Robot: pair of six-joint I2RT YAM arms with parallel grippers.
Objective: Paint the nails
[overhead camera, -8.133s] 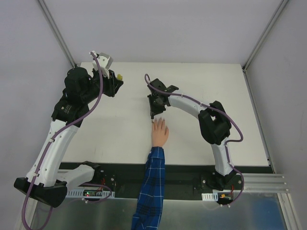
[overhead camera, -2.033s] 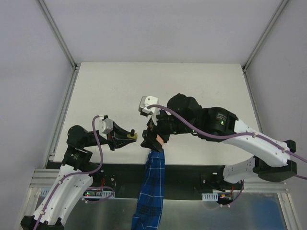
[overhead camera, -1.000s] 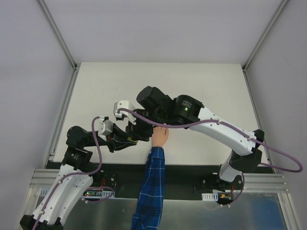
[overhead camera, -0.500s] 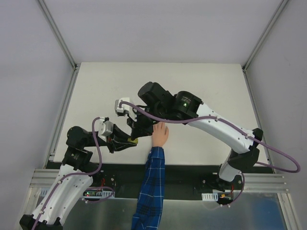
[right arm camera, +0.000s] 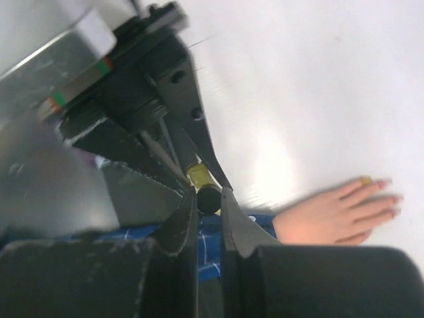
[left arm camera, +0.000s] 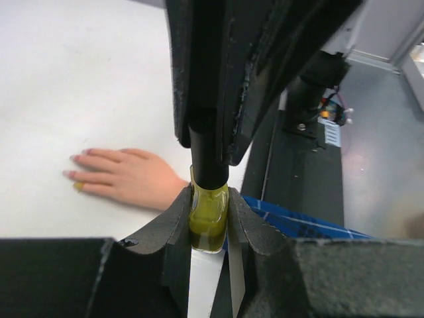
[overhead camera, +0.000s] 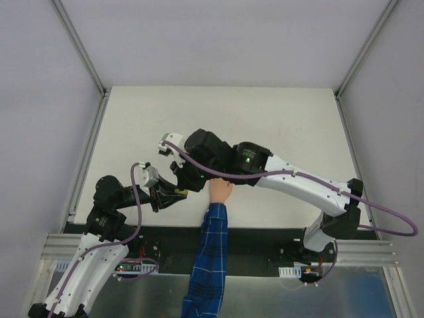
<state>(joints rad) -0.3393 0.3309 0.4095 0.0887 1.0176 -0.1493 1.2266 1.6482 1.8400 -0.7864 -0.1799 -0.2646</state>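
The peach mannequin hand [overhead camera: 222,189] lies palm down on the white table with its blue plaid sleeve [overhead camera: 211,245] toward the near edge. Its pale pink nails [left arm camera: 74,173] show in the left wrist view; one nail [right arm camera: 365,179] is yellow. My left gripper [left arm camera: 208,222] is shut on the yellow polish bottle [left arm camera: 208,215], held tilted just left of the hand [overhead camera: 179,193]. My right gripper [right arm camera: 208,199] is closed around the bottle's black cap [right arm camera: 209,197], meeting the left gripper [overhead camera: 177,193] from above.
The table's near edge and black base rail [overhead camera: 265,238] lie just below the hand. The right arm [overhead camera: 291,179] spans across above the hand. White table [overhead camera: 278,126] stretches behind.
My right gripper has come up and left from over the hand onto the bottle cap. The left gripper has come down beside the hand with the bottle.
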